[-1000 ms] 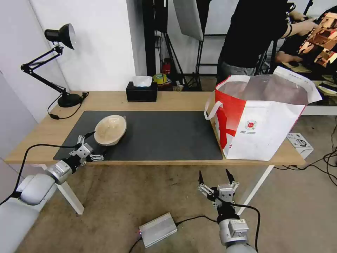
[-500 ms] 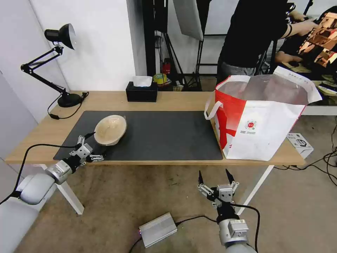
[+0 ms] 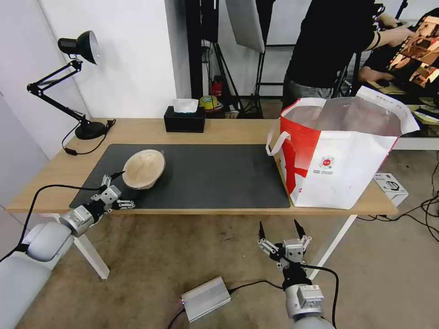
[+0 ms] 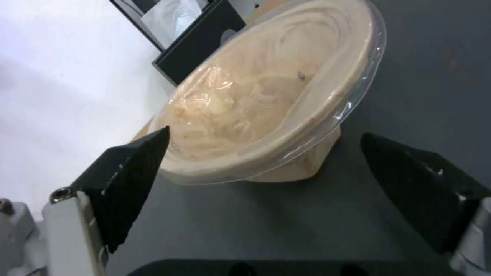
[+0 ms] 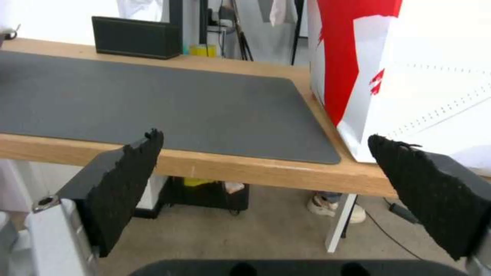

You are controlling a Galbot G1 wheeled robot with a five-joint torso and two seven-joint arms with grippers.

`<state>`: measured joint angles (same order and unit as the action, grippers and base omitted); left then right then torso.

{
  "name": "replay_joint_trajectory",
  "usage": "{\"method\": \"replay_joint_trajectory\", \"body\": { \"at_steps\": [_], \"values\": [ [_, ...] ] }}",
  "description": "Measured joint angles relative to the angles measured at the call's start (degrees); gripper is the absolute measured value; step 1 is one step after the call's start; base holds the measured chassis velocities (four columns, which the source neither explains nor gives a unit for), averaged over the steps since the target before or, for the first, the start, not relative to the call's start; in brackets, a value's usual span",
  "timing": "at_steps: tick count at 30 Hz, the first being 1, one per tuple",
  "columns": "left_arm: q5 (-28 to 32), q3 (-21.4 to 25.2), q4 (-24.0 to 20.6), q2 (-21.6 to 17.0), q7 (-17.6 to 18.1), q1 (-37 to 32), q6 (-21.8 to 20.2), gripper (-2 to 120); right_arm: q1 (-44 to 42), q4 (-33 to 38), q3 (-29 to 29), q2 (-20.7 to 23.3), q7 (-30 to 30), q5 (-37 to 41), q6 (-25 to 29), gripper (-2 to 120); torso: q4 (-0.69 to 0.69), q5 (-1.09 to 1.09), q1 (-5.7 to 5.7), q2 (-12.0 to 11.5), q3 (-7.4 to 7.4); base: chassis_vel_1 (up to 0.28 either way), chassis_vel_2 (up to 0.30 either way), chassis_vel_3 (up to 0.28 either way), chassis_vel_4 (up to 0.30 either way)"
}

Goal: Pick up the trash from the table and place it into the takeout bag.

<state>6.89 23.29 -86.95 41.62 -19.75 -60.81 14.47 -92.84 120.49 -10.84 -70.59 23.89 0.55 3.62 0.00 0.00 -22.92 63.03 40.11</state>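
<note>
While the pulp bowl (image 3: 143, 168) sits tilted on the grey mat (image 3: 215, 176) in the left-centre of the head view, the left gripper (image 3: 122, 188) hangs just below and left of it over the mat's near left corner, fingers spread apart and holding nothing. One black fingertip points toward the bowl's lower rim without clearly touching it. From the left wrist view the bowl (image 4: 271, 99) fills the upper middle, a clear film over its tan inside, and the two dark fingers (image 4: 134, 168) stand wide on either side of it, the left one's tip overlapping its rim in view.

Across the table (image 3: 228, 130), at the right of the head view, the bag (image 3: 338, 155) stands upright with its mouth open and silver lining showing; a white strap hangs on its left side and a small red logo marks its white front. Its base rests on the bare wood just right of the mat. I cannot tell what lies inside it.

Low in the centre of the head view, the right gripper (image 3: 279, 228) hangs in front of the table edge, slightly above tabletop height and over the floor, fingers apart and empty. Its wrist view looks across the mat (image 5: 153, 103) toward the bag's red and white side (image 5: 409, 76).

A black tissue box (image 3: 184, 119) sits at the table's far edge, and a black lamp (image 3: 68, 77) stands at the upper left.
</note>
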Motion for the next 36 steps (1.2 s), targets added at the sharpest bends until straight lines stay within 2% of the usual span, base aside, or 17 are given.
{"method": "replay_joint_trajectory", "body": {
  "at_steps": [31, 35, 36],
  "values": [
    [-0.2, -0.8, 1.2, -0.4, -0.3, 2.4, 0.6, 100, 0.5, -0.8, 0.2, -0.3, 0.0, 0.0, 0.1, 100, 0.0, 0.0, 0.0, 0.0, 0.0, 0.0, 0.0, 0.0, 0.0],
    [-0.2, -0.7, 1.0, -0.5, -0.3, 2.4, 0.5, 96, 0.6, -0.9, 0.4, -0.4, 0.0, -0.1, 0.1, 99, 0.0, 0.0, 0.0, 0.0, 0.0, 0.0, 0.0, 0.0, 0.0],
    [-0.2, -0.7, 0.9, -0.5, -0.3, 2.4, 0.5, 91, 0.6, -0.9, 0.5, -0.4, 0.0, -0.1, 0.1, 99, 0.0, 0.0, 0.0, 0.0, 0.0, 0.0, 0.0, 0.0, 0.0]
  ]
}}
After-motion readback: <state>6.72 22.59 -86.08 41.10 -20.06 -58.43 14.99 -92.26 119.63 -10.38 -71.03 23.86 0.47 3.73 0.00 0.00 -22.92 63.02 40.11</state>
